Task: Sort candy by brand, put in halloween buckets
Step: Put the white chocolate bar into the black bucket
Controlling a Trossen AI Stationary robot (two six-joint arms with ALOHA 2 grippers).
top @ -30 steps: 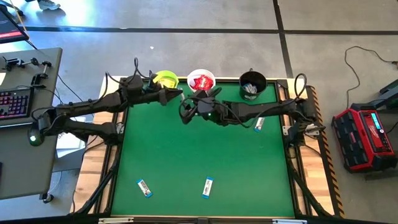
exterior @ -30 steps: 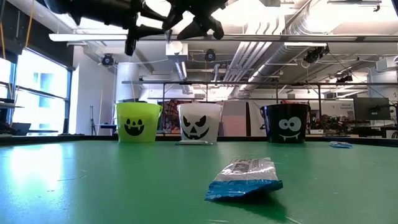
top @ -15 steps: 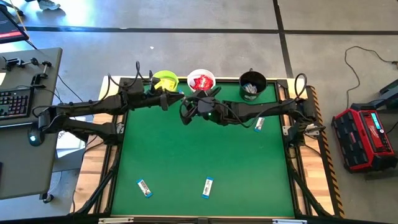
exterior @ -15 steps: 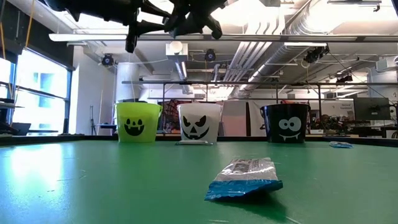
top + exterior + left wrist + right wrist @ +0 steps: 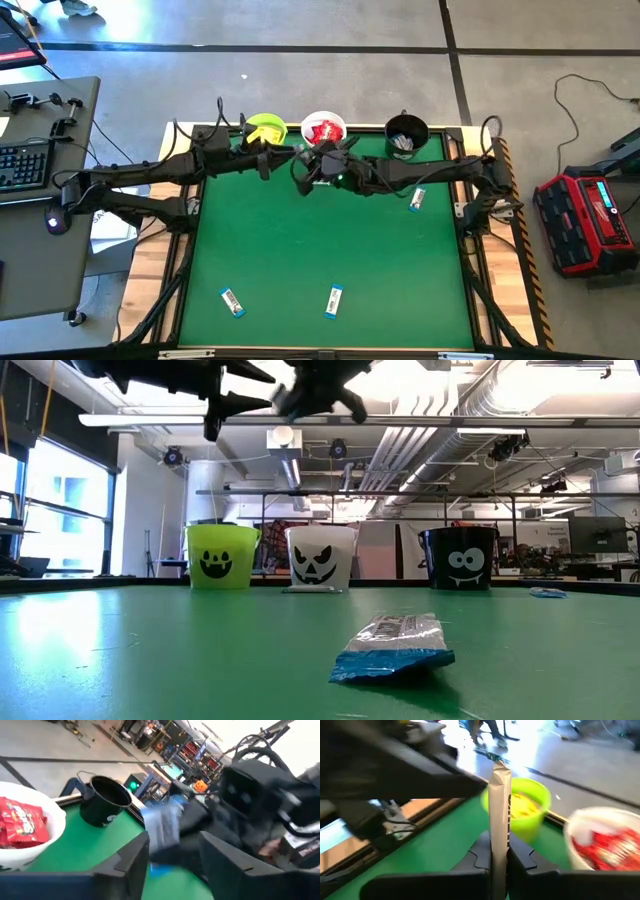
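While four blue-and-white bars (image 5: 335, 300) lie unsorted on the green tabletop (image 5: 300, 250), farther back the right gripper (image 5: 308, 167) has its jaws shut on a fifth bar (image 5: 500, 820) beside the left gripper (image 5: 270, 160), jaws parted, before the part-filled buckets (image 5: 324, 128).

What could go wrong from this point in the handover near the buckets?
The right gripper is shut on a narrow candy bar standing edge-up, a thin hold that might slip. The open left gripper sits close beside it, so the arms could bump. Dropped here, the bar could land in the white bucket of red packets.
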